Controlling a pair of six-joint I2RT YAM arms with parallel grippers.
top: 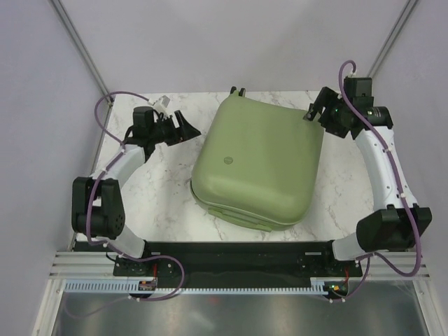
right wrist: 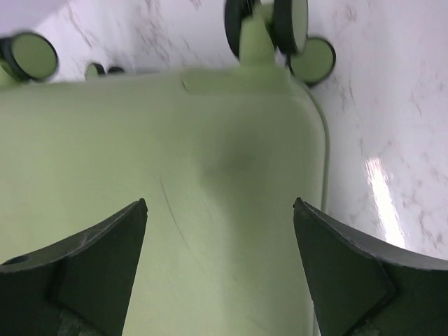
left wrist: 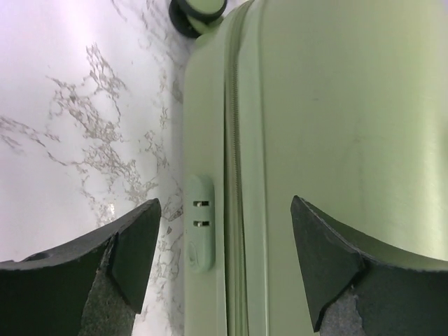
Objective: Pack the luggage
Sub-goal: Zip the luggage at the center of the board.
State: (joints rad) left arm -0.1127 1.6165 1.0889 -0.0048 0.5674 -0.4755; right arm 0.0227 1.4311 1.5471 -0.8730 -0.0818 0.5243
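Black fingers (left wrist: 133, 259) of the left gripper (left wrist: 224, 210) stand spread and grasp nothing. They frame the side of the luggage (top: 259, 164), with its zip seam (left wrist: 234, 175) and small lock (left wrist: 199, 231). That sage-green case lies shut and flat across the middle of the marble tabletop (top: 168, 203), its wheels (right wrist: 290, 24) toward the far edge. From the near-left corner the left arm (top: 119, 171) folds upward, elbow out, wrist reaching toward the case's far-left side. Over the shell's far-right corner hovers the right gripper (top: 313, 110), likewise released (jaws wide, empty). Purple cables (top: 105, 112) loop along both arms. The closed shell hides the case's inside, and the right wrist view is blurred.
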